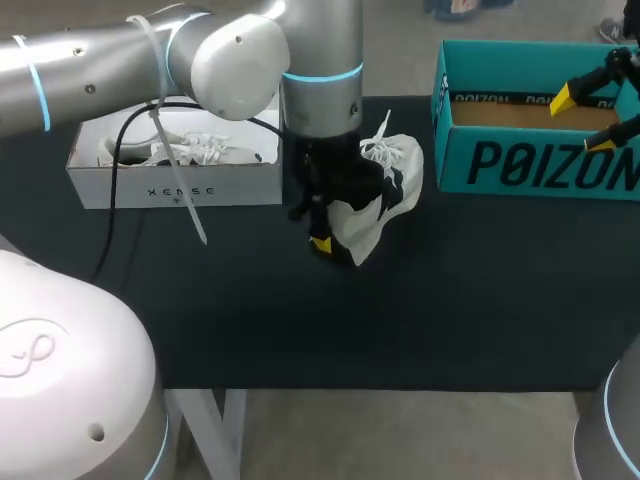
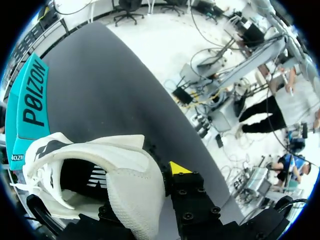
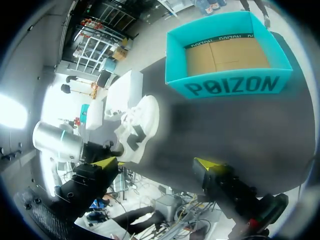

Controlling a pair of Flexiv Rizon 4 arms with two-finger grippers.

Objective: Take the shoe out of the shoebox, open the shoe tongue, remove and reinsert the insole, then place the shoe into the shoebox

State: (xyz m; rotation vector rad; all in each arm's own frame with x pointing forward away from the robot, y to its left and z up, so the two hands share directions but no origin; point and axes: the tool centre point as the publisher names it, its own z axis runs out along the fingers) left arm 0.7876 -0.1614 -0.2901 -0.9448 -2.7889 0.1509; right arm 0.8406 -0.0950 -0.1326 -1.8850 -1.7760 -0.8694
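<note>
A white shoe (image 1: 388,190) with black patches hangs above the middle of the dark table, tilted with its laces up. My left gripper (image 1: 323,241) is shut on its heel. In the left wrist view one yellow fingertip (image 2: 177,167) presses the outside of the heel wall of the shoe (image 2: 125,170); the other finger is hidden by the shoe. The teal shoebox (image 1: 540,165) stands open and empty at the far right. Over it hangs my right gripper (image 1: 595,112), open with nothing in it. The right wrist view shows the right gripper (image 3: 156,164), the shoe (image 3: 141,122) and the teal shoebox (image 3: 232,85) ahead.
A white box (image 1: 180,186) holding a second white shoe (image 1: 190,150) sits at the far left, partly behind my left arm (image 1: 200,50). A black cable hangs from that arm over the box. The table's front edge (image 1: 400,388) runs below bare dark cloth.
</note>
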